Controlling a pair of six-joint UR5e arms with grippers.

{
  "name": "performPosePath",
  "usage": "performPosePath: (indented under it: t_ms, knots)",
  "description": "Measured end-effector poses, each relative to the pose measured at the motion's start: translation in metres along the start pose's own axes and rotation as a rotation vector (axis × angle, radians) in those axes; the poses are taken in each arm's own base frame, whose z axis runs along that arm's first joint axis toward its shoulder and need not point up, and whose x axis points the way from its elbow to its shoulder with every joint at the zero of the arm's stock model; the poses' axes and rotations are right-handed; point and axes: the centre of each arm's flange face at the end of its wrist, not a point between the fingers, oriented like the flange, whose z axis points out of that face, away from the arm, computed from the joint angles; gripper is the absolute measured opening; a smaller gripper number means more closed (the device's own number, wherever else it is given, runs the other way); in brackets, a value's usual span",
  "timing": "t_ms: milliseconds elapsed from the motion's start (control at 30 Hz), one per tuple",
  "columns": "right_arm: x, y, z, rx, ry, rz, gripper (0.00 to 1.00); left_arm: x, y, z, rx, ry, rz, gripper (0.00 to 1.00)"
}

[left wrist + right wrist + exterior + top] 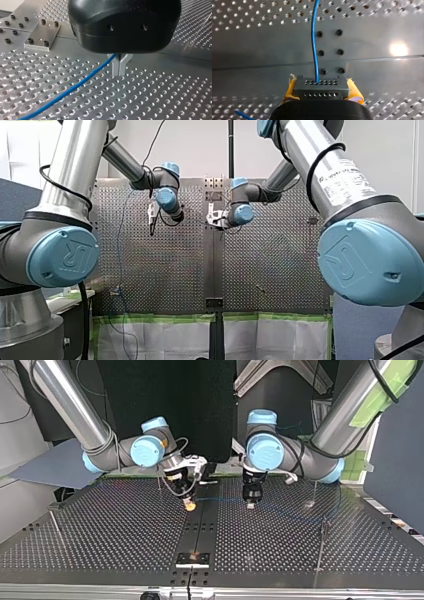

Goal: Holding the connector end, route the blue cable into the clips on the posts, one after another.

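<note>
In the right wrist view my right gripper [322,86] has its yellow pads [354,91] shut on the black connector [321,93]. The blue cable [314,45] leaves the connector and runs ahead over the plate. In the left wrist view my left gripper [119,67] has its metal fingers shut on the blue cable [75,86], which trails off beside them across the holes. In the top view my right gripper [189,504] hangs just left of centre and my left gripper [250,502] just right of it, with the cable [222,499] stretched between them.
Thin posts stand on the perforated table [125,530]: one at the top view's right front [322,535], one further back at the right [313,494], one at the left [54,521]. A bolted plate [42,35] lies beside my left gripper.
</note>
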Motion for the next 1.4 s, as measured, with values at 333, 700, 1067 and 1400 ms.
performPosePath:
  t_ms: [333,700,1067,1400]
  knots:
    - [-0.025,0.006,-0.007,-0.024,-0.012,0.001,0.00,0.047,-0.021,0.002,0.030,0.041,0.003,0.00]
    - [-0.050,0.011,-0.014,-0.052,-0.013,-0.002,0.00,0.109,-0.044,0.004,0.046,0.101,0.028,0.00]
    - [-0.115,0.025,-0.029,-0.142,-0.064,-0.041,0.00,0.127,-0.052,0.008,0.040,0.077,0.003,0.00]
    - [-0.197,0.038,-0.053,-0.182,-0.163,-0.050,0.00,0.173,-0.063,0.009,0.051,0.149,0.052,0.00]
